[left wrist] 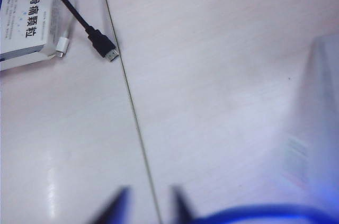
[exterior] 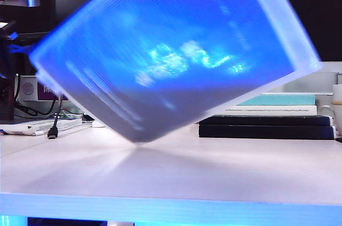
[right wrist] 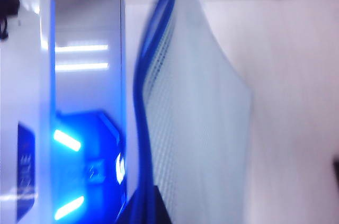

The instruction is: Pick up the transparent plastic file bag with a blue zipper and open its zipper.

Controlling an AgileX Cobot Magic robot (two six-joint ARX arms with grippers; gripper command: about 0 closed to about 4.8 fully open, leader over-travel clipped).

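Note:
The transparent plastic file bag [exterior: 176,49] hangs tilted above the table and fills most of the exterior view, blurred and lit blue; my left gripper is at the far left edge there, and my right gripper is out of the frame. In the right wrist view my right gripper [right wrist: 151,209] is shut on the bag's edge at the blue zipper [right wrist: 144,102], and the mesh sheet [right wrist: 201,123] stretches away from it. In the left wrist view my left gripper [left wrist: 150,208] is open over bare table, with nothing between its fingers. A blue strip of the zipper [left wrist: 265,214] curves just beside one fingertip, and the bag's pale edge [left wrist: 320,128] is beyond it.
A black cable plug [left wrist: 103,46] and a white plug [left wrist: 62,47] lie by a white printed box [left wrist: 26,15]. The table seam [left wrist: 132,118] runs under the left gripper. Stacked books [exterior: 267,122] and a mug [exterior: 336,107] stand at the back right.

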